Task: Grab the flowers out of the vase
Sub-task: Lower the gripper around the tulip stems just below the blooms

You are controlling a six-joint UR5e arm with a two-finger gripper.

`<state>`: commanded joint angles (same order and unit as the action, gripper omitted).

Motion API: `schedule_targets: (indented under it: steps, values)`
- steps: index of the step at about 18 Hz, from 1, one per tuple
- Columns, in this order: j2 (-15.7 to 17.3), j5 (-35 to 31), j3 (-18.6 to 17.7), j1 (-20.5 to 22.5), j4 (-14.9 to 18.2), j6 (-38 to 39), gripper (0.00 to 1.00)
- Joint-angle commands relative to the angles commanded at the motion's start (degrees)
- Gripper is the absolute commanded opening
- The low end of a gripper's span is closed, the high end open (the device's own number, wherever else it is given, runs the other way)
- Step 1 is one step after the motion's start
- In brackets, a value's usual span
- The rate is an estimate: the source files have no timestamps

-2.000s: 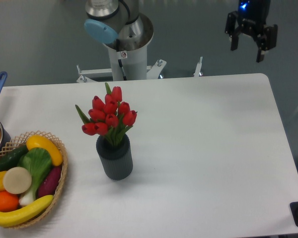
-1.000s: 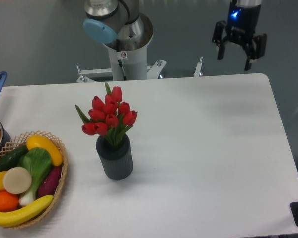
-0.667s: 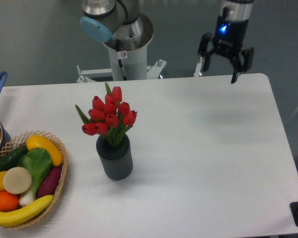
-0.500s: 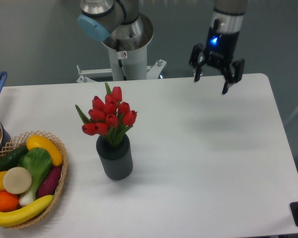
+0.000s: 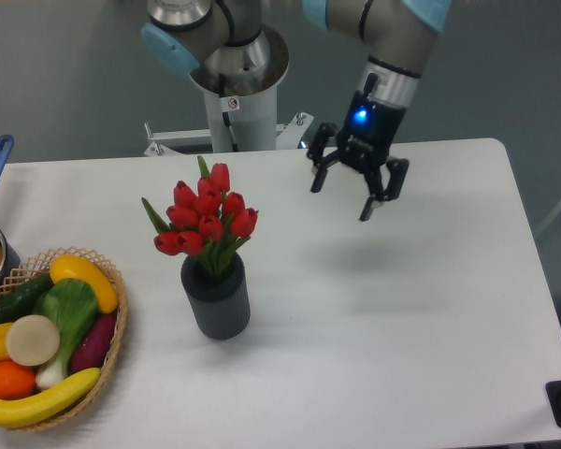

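While upright in the vase, flowers; fruit-filled basket left; pincer spread wide, empty.

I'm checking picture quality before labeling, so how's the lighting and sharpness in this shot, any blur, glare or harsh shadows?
Fixed camera: light is even and soft, with only faint shadows on the table. The flowers and vase look sharp; the gripper is slightly soft, its blue light glowing. No strong glare on the white surface.
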<state>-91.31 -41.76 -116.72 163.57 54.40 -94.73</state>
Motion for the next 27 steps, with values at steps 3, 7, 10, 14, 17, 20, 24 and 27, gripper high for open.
schedule_targets:
  steps: [3,7,10,14,17,20,24,27]
  values:
    - [-1.1,3.3,-2.1,-1.9,-0.1,-3.4,1.0]
    - [-1.2,11.2,-4.8,-2.1,-0.1,-6.4,1.0]
    - [-1.2,14.0,-6.0,-2.4,-0.1,-6.7,1.0]
    - [-2.6,16.9,-6.9,-4.3,-0.2,-9.6,1.0]
    - [-3.1,19.3,-6.7,-5.5,-0.2,-9.6,1.0]
    - [-5.4,19.6,-5.9,-7.5,-1.7,-9.5,1.0]
    - [-7.0,20.1,-4.9,-8.7,-1.9,-9.1,1.0]
    - [-7.4,22.6,-4.8,-9.0,-1.8,-8.9,1.0]
